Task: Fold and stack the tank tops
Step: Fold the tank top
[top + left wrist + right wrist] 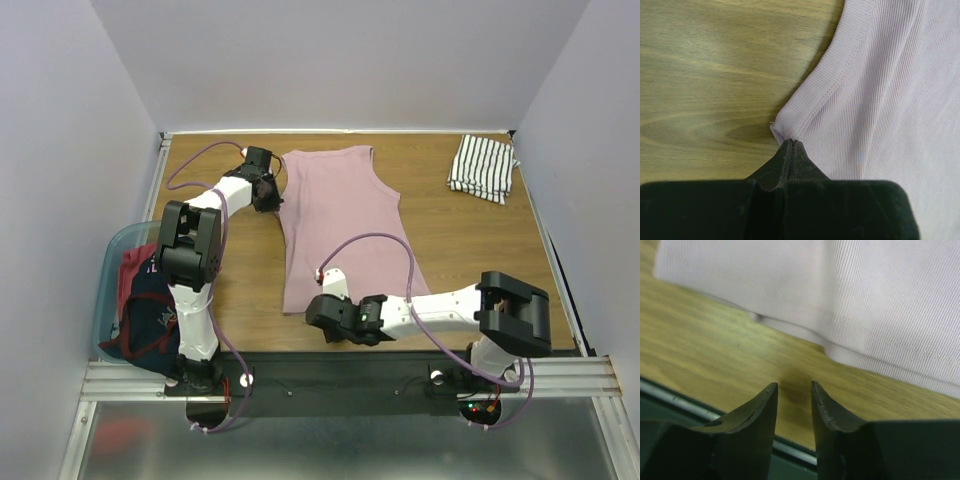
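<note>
counter (470, 245): wood, pink tank top (335, 225) spread flat
left hand (792, 144): clenched on its armhole edge
right hand (794, 386): released, near its hem

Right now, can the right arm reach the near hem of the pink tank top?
Probably yes. The right gripper hangs open just short of the pink tank top at its hem, with only bare table between them and nothing lying in the way.

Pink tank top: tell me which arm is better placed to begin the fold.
Left. The left end effector is shut on the armhole edge of the pink tank top; the right end effector is open short of the hem, holding nothing.
</note>
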`<move>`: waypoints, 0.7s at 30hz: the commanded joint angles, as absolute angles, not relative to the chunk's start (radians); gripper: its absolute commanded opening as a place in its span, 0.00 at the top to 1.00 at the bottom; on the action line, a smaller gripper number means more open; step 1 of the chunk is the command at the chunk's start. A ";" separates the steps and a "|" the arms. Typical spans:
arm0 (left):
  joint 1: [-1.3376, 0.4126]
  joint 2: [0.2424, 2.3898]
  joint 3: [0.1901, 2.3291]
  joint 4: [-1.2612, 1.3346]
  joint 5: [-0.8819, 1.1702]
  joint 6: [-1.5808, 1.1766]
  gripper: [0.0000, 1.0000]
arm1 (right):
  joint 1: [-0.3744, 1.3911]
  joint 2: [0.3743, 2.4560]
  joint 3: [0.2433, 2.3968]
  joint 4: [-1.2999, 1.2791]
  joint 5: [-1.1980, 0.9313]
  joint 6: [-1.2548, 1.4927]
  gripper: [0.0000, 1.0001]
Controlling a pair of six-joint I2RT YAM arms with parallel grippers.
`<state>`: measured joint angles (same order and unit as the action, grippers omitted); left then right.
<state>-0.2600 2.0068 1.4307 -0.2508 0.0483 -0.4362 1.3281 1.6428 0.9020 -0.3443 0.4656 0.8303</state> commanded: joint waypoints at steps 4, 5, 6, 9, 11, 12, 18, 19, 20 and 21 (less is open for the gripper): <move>-0.255 1.937 1.434 -0.247 0.026 -0.437 1.00 | 1.335 1.563 1.051 -0.327 0.416 0.733 0.52; -0.255 1.936 1.434 -0.248 0.026 -0.439 1.00 | 1.335 1.574 1.096 -0.327 0.448 0.720 0.49; -0.255 1.936 1.436 -0.247 0.025 -0.437 1.00 | 1.335 1.591 1.118 -0.331 0.463 0.715 0.48; -0.255 1.936 1.442 -0.258 0.014 -0.437 1.00 | 1.335 1.681 1.222 -0.347 0.498 0.683 0.47; -0.255 1.934 1.448 -0.265 0.008 -0.437 1.00 | 1.335 1.765 1.305 -0.348 0.514 0.663 0.47; -0.255 1.934 1.453 -0.268 0.008 -0.434 1.00 | 1.333 1.794 1.333 -0.350 0.515 0.655 0.49; -0.249 1.924 1.468 -0.281 0.008 -0.423 1.00 | 1.335 1.946 1.476 -0.351 0.525 0.614 0.58; -0.245 1.925 1.470 -0.281 0.008 -0.423 1.00 | 1.335 1.957 1.503 -0.353 0.523 0.608 0.59; -0.245 1.925 1.473 -0.282 0.008 -0.422 1.00 | 1.335 1.970 1.512 -0.354 0.523 0.603 0.59; -0.244 1.927 1.477 -0.284 0.008 -0.422 1.00 | 1.335 1.977 1.522 -0.357 0.525 0.603 0.60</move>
<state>-0.2573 2.0029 1.4311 -0.2638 0.0273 -0.4370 1.3293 1.9720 1.4467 -0.3630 0.4870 0.6392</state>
